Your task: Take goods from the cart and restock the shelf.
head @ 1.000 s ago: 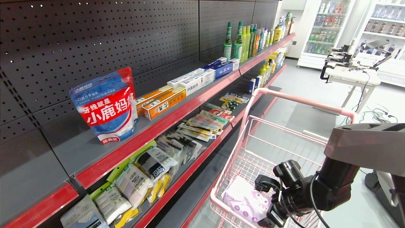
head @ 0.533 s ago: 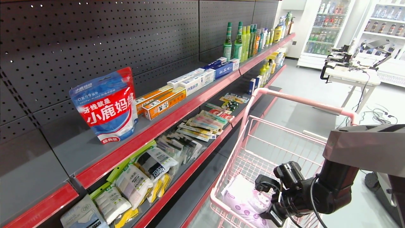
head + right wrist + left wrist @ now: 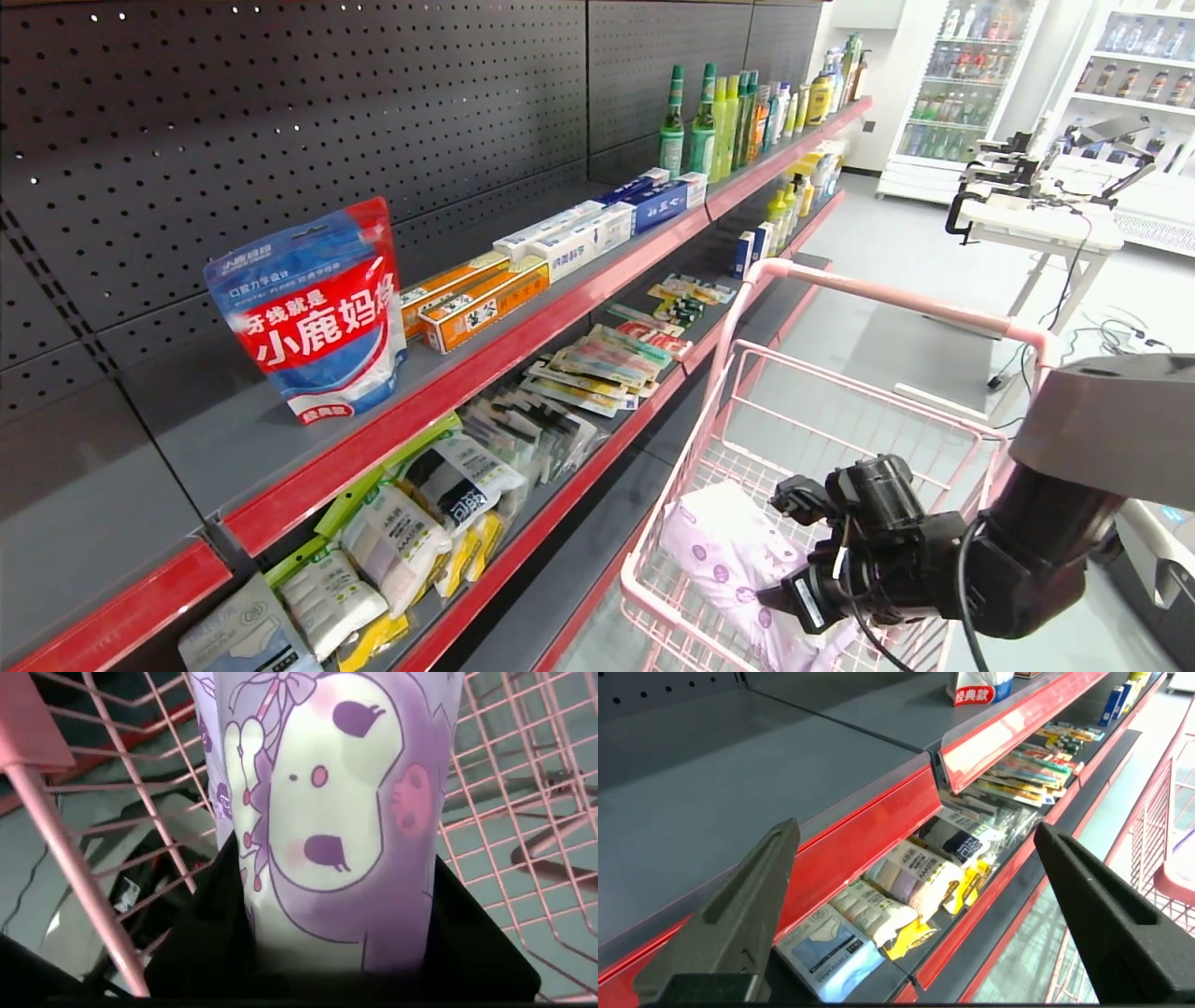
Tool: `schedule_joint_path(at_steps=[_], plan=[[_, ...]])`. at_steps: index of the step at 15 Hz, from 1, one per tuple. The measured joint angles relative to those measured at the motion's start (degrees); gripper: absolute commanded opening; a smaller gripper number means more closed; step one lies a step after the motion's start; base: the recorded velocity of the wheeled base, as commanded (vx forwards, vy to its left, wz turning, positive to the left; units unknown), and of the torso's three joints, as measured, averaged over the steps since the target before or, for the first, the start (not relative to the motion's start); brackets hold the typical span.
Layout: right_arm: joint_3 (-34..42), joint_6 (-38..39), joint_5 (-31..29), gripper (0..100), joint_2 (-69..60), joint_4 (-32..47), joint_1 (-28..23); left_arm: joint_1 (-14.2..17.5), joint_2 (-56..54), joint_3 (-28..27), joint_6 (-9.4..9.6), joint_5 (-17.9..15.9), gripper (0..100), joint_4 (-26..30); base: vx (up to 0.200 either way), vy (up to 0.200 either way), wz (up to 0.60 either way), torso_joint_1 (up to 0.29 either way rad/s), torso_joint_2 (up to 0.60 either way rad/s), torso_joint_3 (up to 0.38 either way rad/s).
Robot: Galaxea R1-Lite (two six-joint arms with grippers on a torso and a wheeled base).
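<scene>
Beside red-edged shelf (image 3: 448, 392), down in pink cart (image 3: 878, 299): grips purple cartoon pack (image 3: 724, 551) in right pincer (image 3: 798, 597) for lifting out; holds left pincer (image 3: 915, 835) wide, free, facing shelf.

The cart (image 3: 878, 299) is placed to the right of the shelf (image 3: 448, 392), close beside its lower tiers. A pack (image 3: 724, 551) is held inside the cart, near its left wall, clamped between the fingers of the right gripper (image 3: 794, 593). On the upper tier a pouch (image 3: 313, 308) is stood upright, with boxes (image 3: 476, 299) laid to its right and bottles (image 3: 719, 121) ranged farther along. Packets (image 3: 401, 541) are piled on the tier below the pouch. The left gripper (image 3: 920, 915) is held before that lower tier, its fingers spread wide.
</scene>
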Motion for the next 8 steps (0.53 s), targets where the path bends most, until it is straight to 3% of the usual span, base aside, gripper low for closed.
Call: schedule_joint_path(at_steps=[8], plan=[[8.02,11.0,-18.65,0,-26.06,0.98,0.55,0.0,0.05,0.0,-0.09,0.0,100,0.0,0.0,0.0,0.0,0.0,0.0,0.0]])
